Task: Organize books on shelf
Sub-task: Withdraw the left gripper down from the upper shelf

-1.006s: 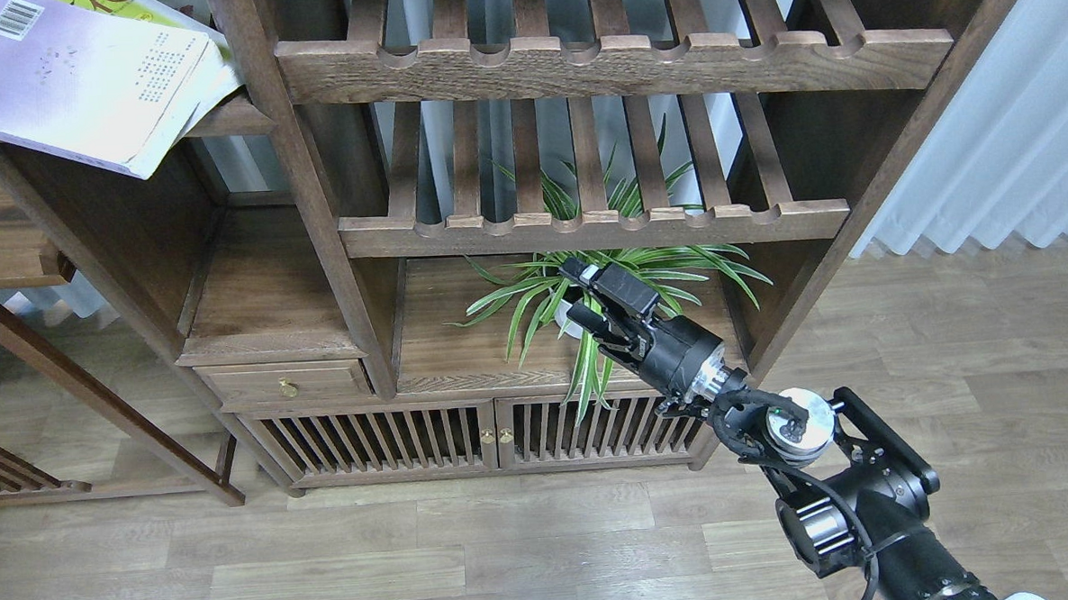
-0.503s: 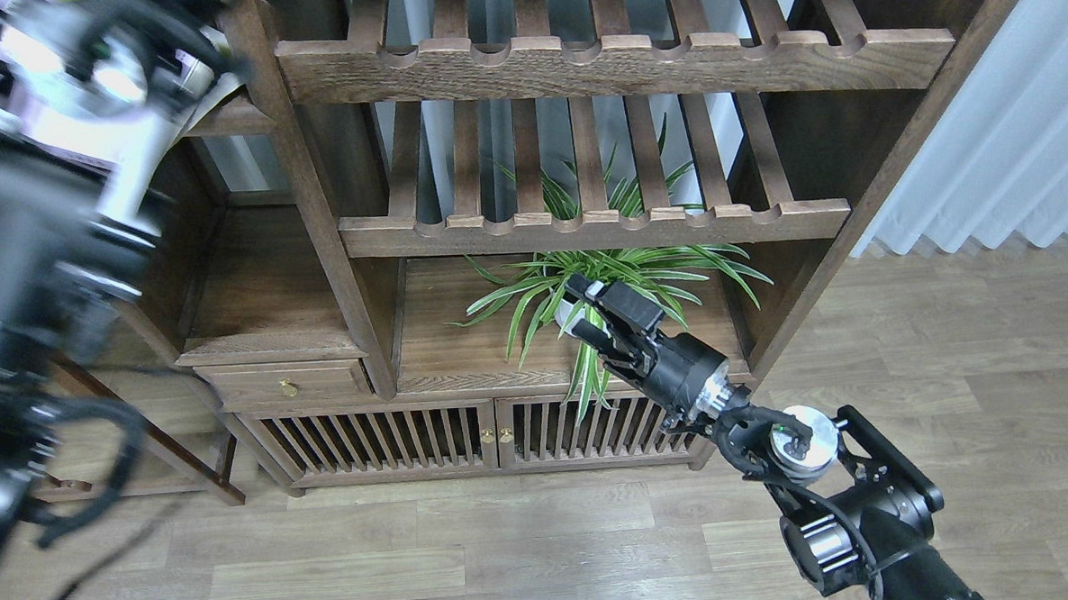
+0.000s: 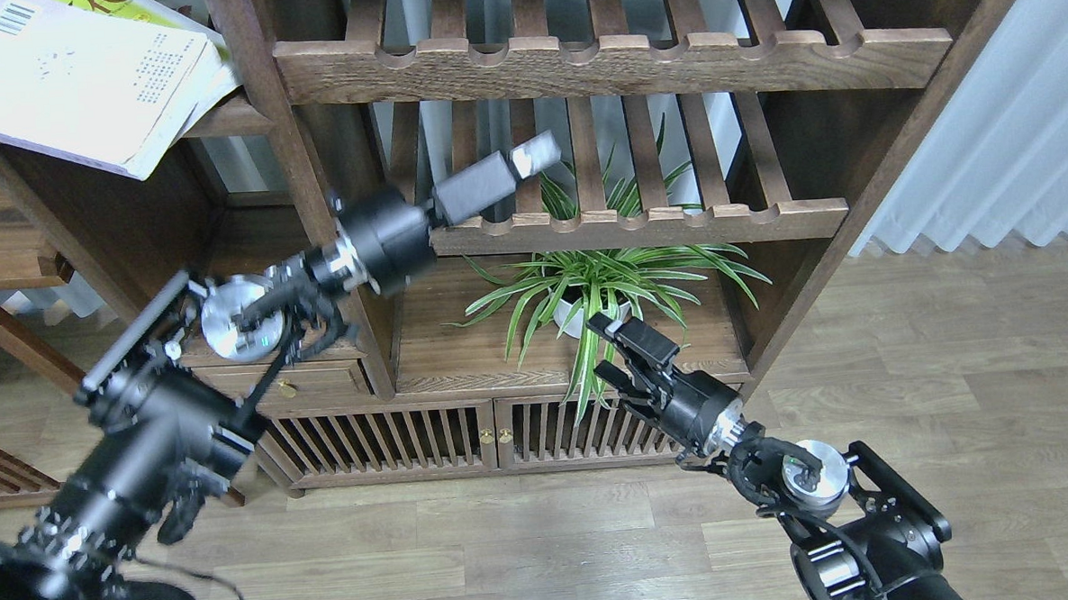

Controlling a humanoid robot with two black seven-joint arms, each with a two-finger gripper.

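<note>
White book (image 3: 65, 81) and yellow-green book (image 3: 115, 3) cropped at the top-left edge; left end effector (image 3: 528, 160) motion-blurred.

Your two arms are matte black, built of round drum-like joints with silver collars. A bright metal disc caps a joint on each arm, with looped black cables beside it. The left tool (image 3: 528, 159) looks blocky and grey-tipped; the right tool (image 3: 610, 351) is black, two-fingered.

The left arm came down from the upper left toward frame centre, its left gripper (image 3: 528, 159) blurred, fingers indistinguishable. The right arm entered from the lower right, its right gripper (image 3: 606, 346) parted and empty.
</note>
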